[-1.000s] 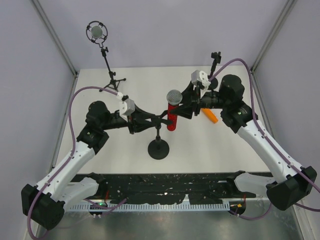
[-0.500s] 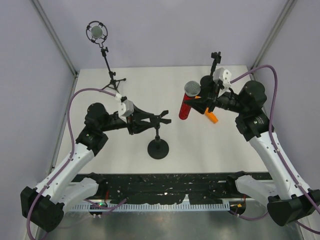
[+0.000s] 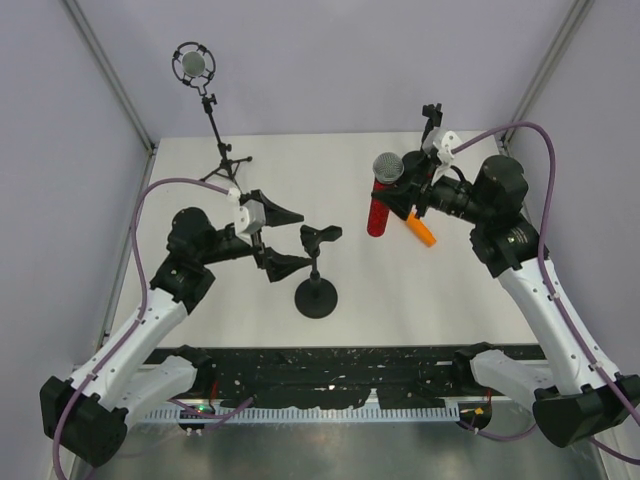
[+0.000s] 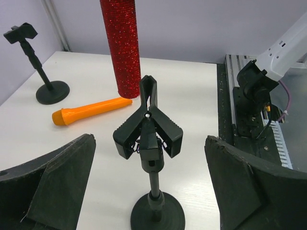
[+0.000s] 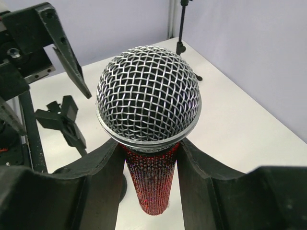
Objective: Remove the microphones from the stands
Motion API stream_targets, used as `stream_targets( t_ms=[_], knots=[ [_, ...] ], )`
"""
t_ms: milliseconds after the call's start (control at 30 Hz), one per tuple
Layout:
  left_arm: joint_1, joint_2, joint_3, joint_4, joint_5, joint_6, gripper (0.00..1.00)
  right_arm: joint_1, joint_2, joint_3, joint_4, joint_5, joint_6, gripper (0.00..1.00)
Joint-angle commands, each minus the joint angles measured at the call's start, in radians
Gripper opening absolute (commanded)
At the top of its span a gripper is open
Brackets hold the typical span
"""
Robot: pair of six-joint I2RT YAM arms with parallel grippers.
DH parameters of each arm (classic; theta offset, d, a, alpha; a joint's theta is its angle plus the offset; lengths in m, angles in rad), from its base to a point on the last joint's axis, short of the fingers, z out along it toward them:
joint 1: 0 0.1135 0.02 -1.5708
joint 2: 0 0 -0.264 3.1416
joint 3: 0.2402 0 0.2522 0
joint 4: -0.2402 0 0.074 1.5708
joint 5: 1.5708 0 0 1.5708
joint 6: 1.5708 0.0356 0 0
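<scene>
The microphone (image 3: 379,205) has a red glitter body and a silver mesh head. My right gripper (image 3: 400,196) is shut on its body just under the head and holds it upright above the table, right of the stand. In the right wrist view the microphone (image 5: 148,98) fills the middle between the fingers of the right gripper (image 5: 149,158). The small black stand (image 3: 316,296) rests on the table with its clip holding nothing. My left gripper (image 3: 290,238) is open wide on either side of that clip. The left wrist view shows the stand (image 4: 148,129) in the left gripper (image 4: 149,140), touching neither finger, with the microphone (image 4: 121,48) behind.
An orange microphone (image 3: 422,231) lies flat on the table under the right gripper; the left wrist view also shows this orange microphone (image 4: 88,111). A second small stand (image 3: 432,118) is at the back right. A tall tripod stand with a shock-mounted microphone (image 3: 193,65) stands back left. Walls enclose the table.
My right gripper carried the red microphone out of the clip, up and to the right. My left gripper, closed on the stand's clip before, has opened wide.
</scene>
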State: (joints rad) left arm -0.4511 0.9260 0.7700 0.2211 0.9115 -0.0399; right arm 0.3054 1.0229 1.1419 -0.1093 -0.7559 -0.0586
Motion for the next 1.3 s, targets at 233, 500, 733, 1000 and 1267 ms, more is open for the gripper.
stream_targets(
  t_ms=[233, 500, 733, 1000, 1267],
  knots=[
    [0.061, -0.082, 0.084, -0.184, -0.074, 0.164, 1.0, -0.003, 0.023, 0.113, -0.157, 0.151, -0.104, 0.24],
    [0.094, -0.118, 0.149, -0.448, -0.144, 0.372, 1.0, -0.002, 0.039, 0.142, -0.286, 0.234, -0.149, 0.25],
    [0.109, -0.164, 0.147, -0.689, -0.18, 0.541, 1.0, -0.003, 0.077, 0.153, -0.403, 0.286, -0.181, 0.25],
    [0.114, -0.243, 0.023, -0.808, -0.172, 0.656, 1.0, 0.029, 0.216, 0.174, -0.458, 0.427, -0.202, 0.24],
    [0.124, -0.297, -0.08, -0.758, -0.113, 0.638, 1.0, 0.103, 0.386, 0.22, -0.535, 0.604, -0.251, 0.24]
  ],
)
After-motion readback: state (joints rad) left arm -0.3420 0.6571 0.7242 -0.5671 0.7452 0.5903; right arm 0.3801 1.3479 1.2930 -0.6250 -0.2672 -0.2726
